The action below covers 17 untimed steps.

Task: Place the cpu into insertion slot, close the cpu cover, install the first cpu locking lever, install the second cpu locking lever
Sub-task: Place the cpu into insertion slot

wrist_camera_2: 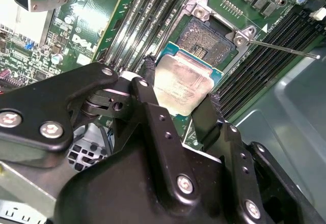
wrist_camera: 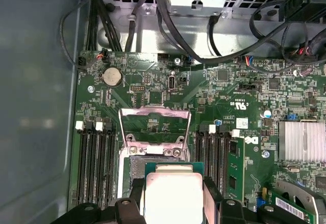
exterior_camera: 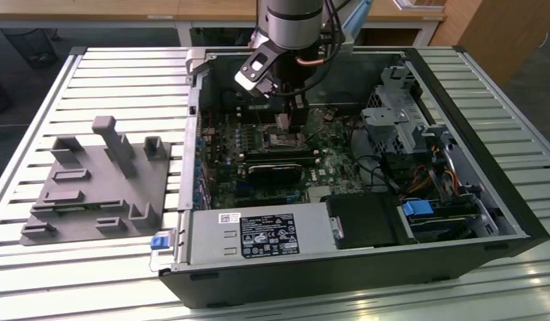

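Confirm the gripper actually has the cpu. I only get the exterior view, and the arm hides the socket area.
Observer: Yes. In the second wrist view the gripper is shut on the cpu, clamping two opposite edges.
Operator: Seated?
Observer: No. The insertion slot is mostly bare with its contacts exposed. The cpu covers only part of it.
Operator: Cover out of the way?
Observer: Yes. In the first wrist view the cpu cover is swung open on the far side of the slot from the gripper.
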Each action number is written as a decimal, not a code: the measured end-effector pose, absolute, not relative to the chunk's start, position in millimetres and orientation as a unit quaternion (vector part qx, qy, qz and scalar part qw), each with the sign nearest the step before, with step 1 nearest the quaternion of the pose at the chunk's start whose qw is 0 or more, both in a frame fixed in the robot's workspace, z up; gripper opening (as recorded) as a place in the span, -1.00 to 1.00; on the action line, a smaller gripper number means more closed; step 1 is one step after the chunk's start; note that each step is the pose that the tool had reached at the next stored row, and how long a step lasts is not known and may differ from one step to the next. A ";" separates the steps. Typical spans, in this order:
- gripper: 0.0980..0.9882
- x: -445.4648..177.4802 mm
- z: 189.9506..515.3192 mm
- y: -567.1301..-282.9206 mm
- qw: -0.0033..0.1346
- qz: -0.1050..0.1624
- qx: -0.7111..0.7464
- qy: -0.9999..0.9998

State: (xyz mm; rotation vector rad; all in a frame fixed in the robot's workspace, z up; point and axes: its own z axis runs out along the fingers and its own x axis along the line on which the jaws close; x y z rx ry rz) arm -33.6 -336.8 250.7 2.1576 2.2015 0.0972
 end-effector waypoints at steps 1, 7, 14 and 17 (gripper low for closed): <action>0.00 -33.7 250.5 -336.7 0.029 0.032 0.699 0.714; 0.00 -33.6 249.2 -336.7 0.029 0.032 0.699 0.714; 0.00 -33.6 247.8 -336.7 0.029 0.032 0.699 0.714; 0.00 -33.6 247.0 -336.7 0.029 0.032 0.699 0.714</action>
